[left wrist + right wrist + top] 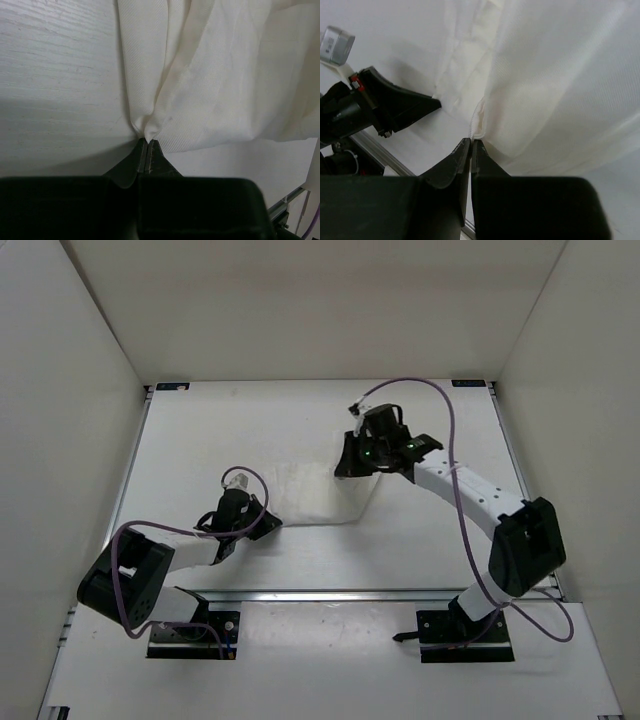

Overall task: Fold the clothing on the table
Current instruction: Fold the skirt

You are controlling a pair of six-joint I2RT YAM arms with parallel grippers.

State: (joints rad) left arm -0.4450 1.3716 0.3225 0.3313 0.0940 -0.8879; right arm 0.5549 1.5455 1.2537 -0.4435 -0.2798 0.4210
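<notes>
The clothing (318,496), thin white fabric, stretches across the white table (200,440) between my two grippers. My left gripper (268,523) is shut on one gathered corner of it. In the left wrist view the cloth (215,75) fans up and away from the pinched tips of the left gripper (148,141). My right gripper (346,468) is shut on a hemmed edge. In the right wrist view that edge of the cloth (545,75) bunches at the closed tips of the right gripper (471,142), and the left gripper (434,104) shows holding the cloth's other end.
White walls enclose the table on three sides. A metal rail (330,594) runs along the near edge, with the two arm bases (195,635) (465,635) on its near side. Purple cables (450,430) loop off both arms.
</notes>
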